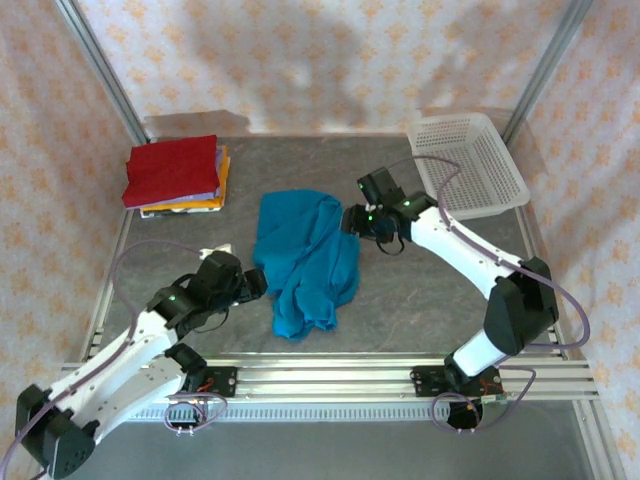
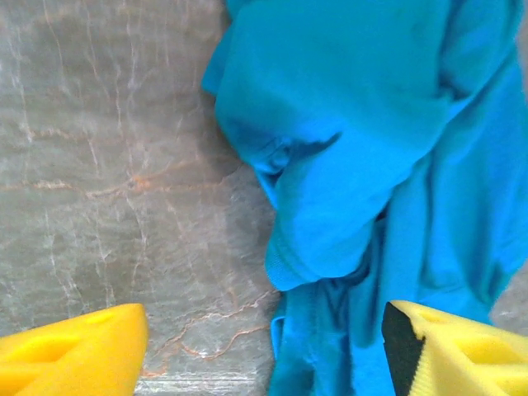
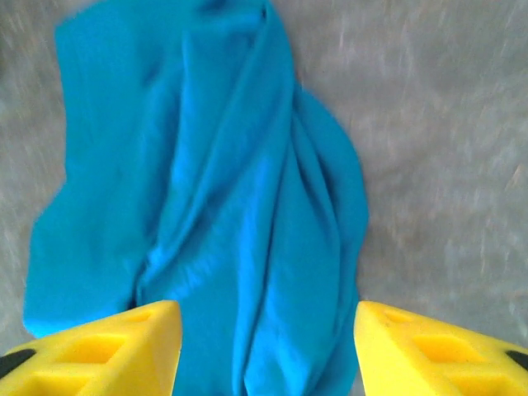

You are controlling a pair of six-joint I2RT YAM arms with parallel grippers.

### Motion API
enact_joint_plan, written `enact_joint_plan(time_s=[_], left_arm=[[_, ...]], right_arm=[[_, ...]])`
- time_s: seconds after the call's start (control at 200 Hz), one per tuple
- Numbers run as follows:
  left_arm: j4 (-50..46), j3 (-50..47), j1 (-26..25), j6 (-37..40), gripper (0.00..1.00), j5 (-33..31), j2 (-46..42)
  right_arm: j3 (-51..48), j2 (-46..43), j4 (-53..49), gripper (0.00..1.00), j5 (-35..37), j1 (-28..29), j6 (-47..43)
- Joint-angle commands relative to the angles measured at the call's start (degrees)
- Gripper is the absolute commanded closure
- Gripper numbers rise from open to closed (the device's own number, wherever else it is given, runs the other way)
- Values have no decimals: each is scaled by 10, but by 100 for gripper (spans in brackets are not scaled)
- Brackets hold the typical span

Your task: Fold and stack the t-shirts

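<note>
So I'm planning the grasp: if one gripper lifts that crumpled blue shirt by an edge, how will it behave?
The blue shirt lies in deep, soft folds, so it would probably hang limp and unfurl rather than hold its shape. The cloth looks thin, so it is likely light. If pushed, it would more likely bunch up on the grey table than slide as one piece.

Lab test cell: grey stone-look worktop [image 1: 420, 300] on aluminium rails [image 1: 330, 375], metal frame posts [image 1: 100, 70], patterned cloth backdrop [image 1: 330, 50] enclosing it
</note>
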Motion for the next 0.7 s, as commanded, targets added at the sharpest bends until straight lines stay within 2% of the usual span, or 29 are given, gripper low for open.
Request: enact_joint_plan(time_s=[0.0, 0.1, 0.22, 0.285, 0.45, 0.536, 0.611, 0.696], left_arm=[[51, 4, -12, -15, 25, 21, 44], [92, 5, -26, -26, 26, 19, 94], [187, -10, -28, -34, 27, 42, 152], [217, -7, -26, -42, 31, 48, 184], [195, 11, -22, -25, 43, 25, 232], [188, 3, -13, -12, 54, 12, 235], [188, -6, -3, -9, 65, 7, 224], [180, -10, 6, -2, 78, -6, 197]], right_arm=[[-56, -30, -54, 40, -78, 26, 14], [-114, -52, -39, 39, -115, 57, 35], [-189, -56, 56, 38, -179, 87, 100], [-212, -46, 96, 38, -201, 102, 126], [-218, -13, 155, 38, -228, 140, 147], [-228, -4, 188, 39, -233, 151, 159], [-247, 5, 234, 45, -244, 152, 178], [-233, 17, 215, 63, -244, 151, 156]])
